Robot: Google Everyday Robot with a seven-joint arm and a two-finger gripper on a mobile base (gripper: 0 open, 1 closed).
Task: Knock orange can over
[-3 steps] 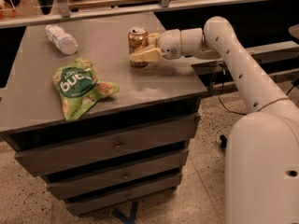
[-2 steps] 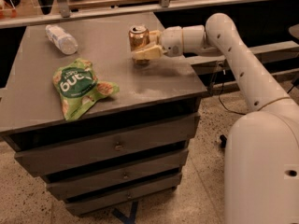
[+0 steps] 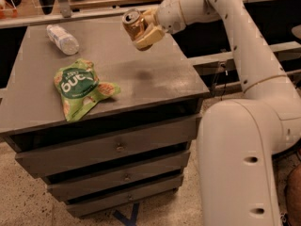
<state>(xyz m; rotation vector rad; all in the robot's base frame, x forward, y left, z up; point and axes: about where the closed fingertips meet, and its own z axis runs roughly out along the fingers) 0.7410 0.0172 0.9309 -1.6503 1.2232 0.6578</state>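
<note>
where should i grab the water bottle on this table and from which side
Grip the water bottle across its clear midsection, coming down from above with the jaws spanning its width: it lies on its side, round body exposed on top. The gripper is above the table's back right, shut on the tilted orange can.

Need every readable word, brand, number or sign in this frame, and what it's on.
green bag: large white letters, too blurred to quote for sure.
orange can: dark script marks, unreadable.
water bottle: label too small to read.
gripper, against the orange can over the table's far right: no text seen.
drawers: none.
</note>
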